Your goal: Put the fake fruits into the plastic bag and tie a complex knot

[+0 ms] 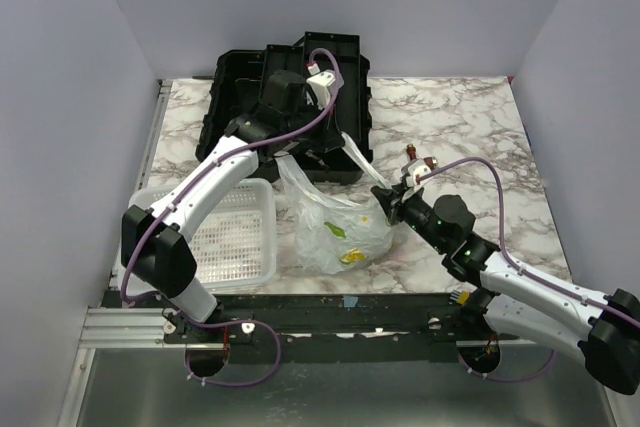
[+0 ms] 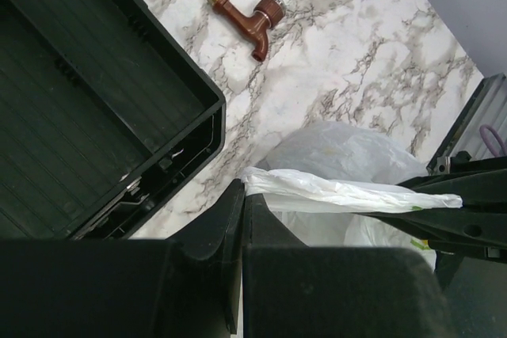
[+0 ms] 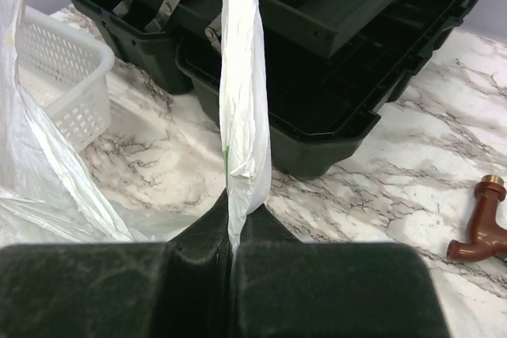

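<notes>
Top view: left gripper [image 1: 335,139] is clamped tight on the upper end of a twisted handle [image 1: 358,157] of the plastic bag [image 1: 325,232]. Right gripper [image 1: 388,197] is pinched on the lower end, w/ the strip drawn taut btwn them. Bag body sits below both; fake fruits [image 1: 350,255] are seen thru the film, count unclear.

Left wrist: the strip is seen running from the closed fingers to the other gripper. A toolbox [image 2: 79,100] and a tap [image 2: 249,17] lie beyond.

Right wrist: the strip is nipped at the fingertips, a basket [image 3: 55,77] off to the left.

Film is judged thin, soft, slippery and easily torn, the load light. Best held at the bunched handle nr the neck. No knot can be made out; 2nd handle can't be told.
</notes>
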